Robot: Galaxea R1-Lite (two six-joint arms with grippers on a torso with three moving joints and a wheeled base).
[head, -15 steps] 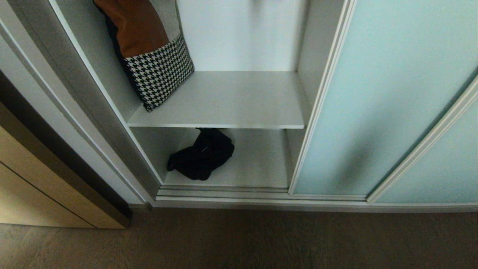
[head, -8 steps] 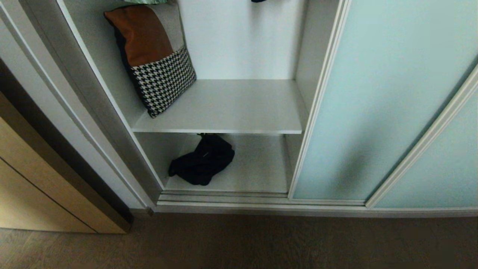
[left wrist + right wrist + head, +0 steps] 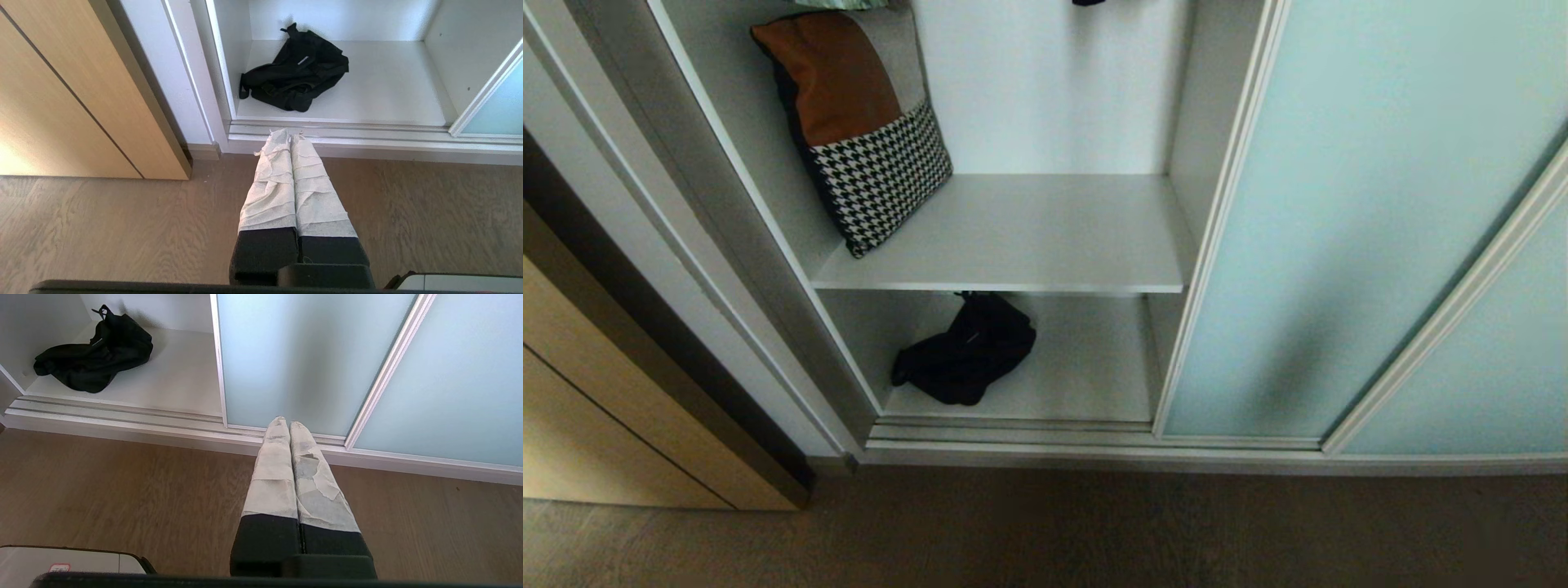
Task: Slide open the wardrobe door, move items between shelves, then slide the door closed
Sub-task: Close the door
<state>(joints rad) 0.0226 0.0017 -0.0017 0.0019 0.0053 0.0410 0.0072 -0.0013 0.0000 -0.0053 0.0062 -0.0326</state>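
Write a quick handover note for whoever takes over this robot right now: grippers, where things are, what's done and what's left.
Left gripper: shut, empty, above the wood floor before the wardrobe sill.
Right gripper: shut, empty, before the frosted pale aqua glass sliding door.
Door is slid open; the compartment is exposed.
Soft black fabric bundle with straps lies on the bottom white shelf.
Brown, grey and houndstooth cushion leans in the left corner of the upper white shelf.
Done: door open. Left: move the bundle between shelves, close the door.

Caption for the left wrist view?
Shut left gripper above wood floor, facing black bundle on the open wardrobe's bottom shelf.
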